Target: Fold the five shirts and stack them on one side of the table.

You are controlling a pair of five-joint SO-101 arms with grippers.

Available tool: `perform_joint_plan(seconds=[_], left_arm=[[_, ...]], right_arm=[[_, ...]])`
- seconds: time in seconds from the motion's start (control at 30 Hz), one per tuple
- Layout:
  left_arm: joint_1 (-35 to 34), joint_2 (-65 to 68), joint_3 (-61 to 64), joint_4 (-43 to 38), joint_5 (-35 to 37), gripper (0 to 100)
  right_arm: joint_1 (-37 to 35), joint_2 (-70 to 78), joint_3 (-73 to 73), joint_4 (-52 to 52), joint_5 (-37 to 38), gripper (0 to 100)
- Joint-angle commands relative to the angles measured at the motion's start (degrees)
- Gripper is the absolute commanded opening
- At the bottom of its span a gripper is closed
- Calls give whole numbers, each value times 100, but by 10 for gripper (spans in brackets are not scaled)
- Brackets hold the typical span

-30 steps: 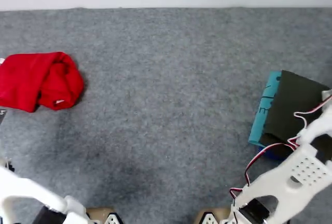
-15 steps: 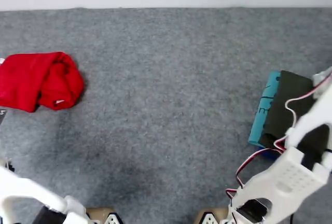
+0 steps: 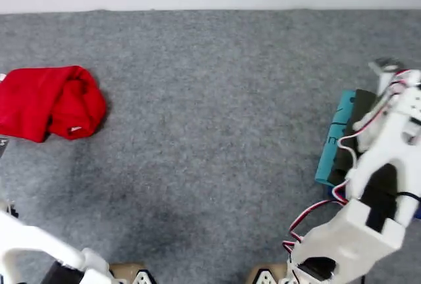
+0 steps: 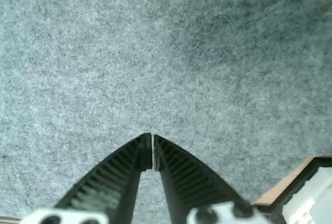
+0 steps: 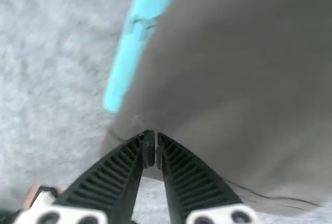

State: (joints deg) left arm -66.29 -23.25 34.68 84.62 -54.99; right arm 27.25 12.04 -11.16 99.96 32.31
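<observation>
One red shirt [image 3: 52, 102] lies unfolded (to do) at table's [image 3: 217, 100] left edge, dark shirt [image 5: 233, 79] stacked on teal shirt [image 3: 334, 142] at right; R gripper [image 5: 151, 149] over stack, L gripper [image 4: 152, 154] over bare table, both pinched closed, empty.

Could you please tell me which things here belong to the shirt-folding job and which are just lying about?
Job: red shirt, bunched; dark shirt stacked on teal shirt; right gripper above them.
Lying about: grey table mat; tan base plate.
</observation>
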Motion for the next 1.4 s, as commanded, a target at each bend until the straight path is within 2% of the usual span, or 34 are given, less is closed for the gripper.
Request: perform_joint_plan(seconds=[0.0, 0.2, 0.37, 0.57, 0.7, 0.93, 1.03, 1.17, 1.37], left_arm=[[44, -149, -13, -70, -62, 16], [44, -158, -4, -53, -62, 16], [44, -167, -4, -53, -62, 16], [44, -167, -4, -44, -62, 16], [44, -167, -4, -44, -62, 16], [44, -167, 92, -70, -62, 16], [44, -176, 242, -79, -70, 16], [44, -176, 295, -88, -70, 16], [53, -176, 251, -53, -70, 16]], right_arm=[[-224, -347, 607, -532, -422, 9], [-857, -356, 2295, -1780, -677, 9], [-1130, -655, 2251, -1455, -677, 9], [-453, -1218, 1310, -892, -589, 9], [295, -1288, 571, -760, 123, 9], [1402, -541, 105, -2378, 765, 9], [1675, -31, 105, -2844, 782, 9], [1868, 637, 97, -2958, 782, 9], [1798, 224, -677, -1956, 747, 9]])
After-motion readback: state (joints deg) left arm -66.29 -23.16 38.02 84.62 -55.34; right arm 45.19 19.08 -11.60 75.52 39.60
